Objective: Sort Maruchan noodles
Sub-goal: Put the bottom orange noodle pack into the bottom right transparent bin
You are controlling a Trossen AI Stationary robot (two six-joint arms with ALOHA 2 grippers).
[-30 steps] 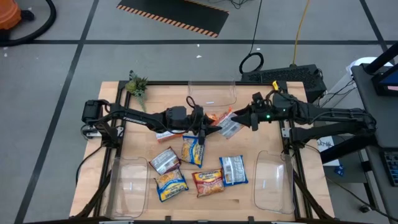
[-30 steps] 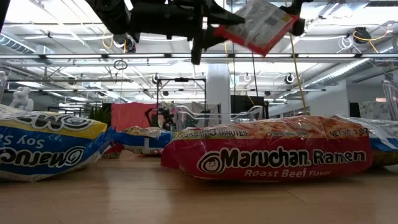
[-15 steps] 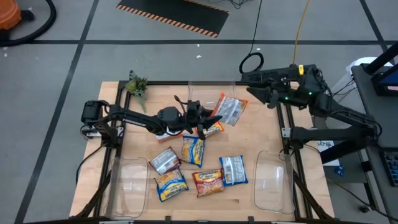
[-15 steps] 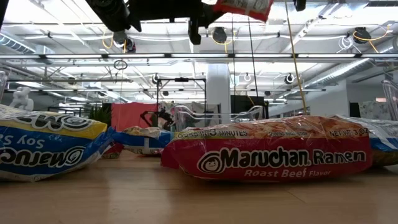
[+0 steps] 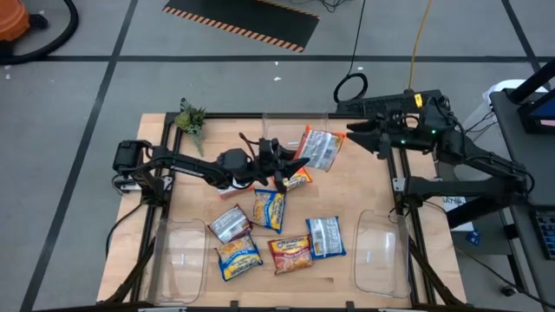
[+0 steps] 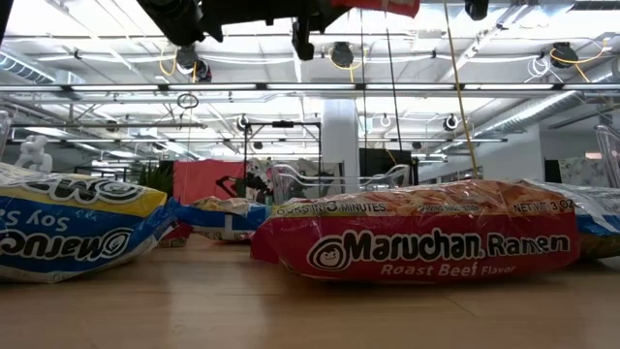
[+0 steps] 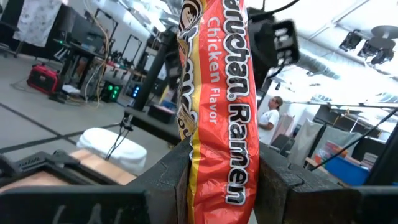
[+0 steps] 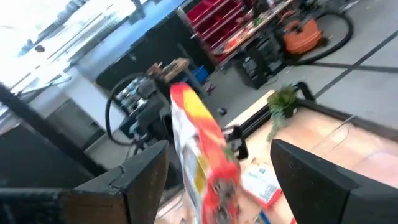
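Observation:
My left gripper (image 5: pixel 289 166) hangs over the middle of the table, shut on an orange Maruchan chicken packet (image 5: pixel 319 149); its wrist view shows the packet (image 7: pixel 214 93) between the fingers. My right gripper (image 5: pixel 354 132) is open near the far right edge, apart from the packet, which shows beyond its fingers (image 8: pixel 199 143). Several more packets lie flat on the table, among them a blue-and-yellow one (image 5: pixel 270 209), a silver one (image 5: pixel 230 224) and a red roast beef one (image 5: pixel 290 251), (image 6: pixel 417 242). My left gripper pinches the orange packet by one short end (image 7: pixel 214 186) between its two fingers (image 7: pixel 171 180). The fingers come from the table's left, slanting a little upward. The packet sticks out beyond them toward the far right, lifted clear of the table.
Three clear bins stand on the table: at the far edge (image 5: pixel 295 130), near left (image 5: pixel 178 256) and near right (image 5: pixel 381 251). A small plant (image 5: pixel 191 117) sits at the far left corner. Another packet (image 5: pixel 299 179) lies under the left gripper.
My right gripper has drawn back from the orange packet, going up and toward the far right corner. My left gripper has tipped upward and risen a little, swinging the packet's free end up and toward the far edge.

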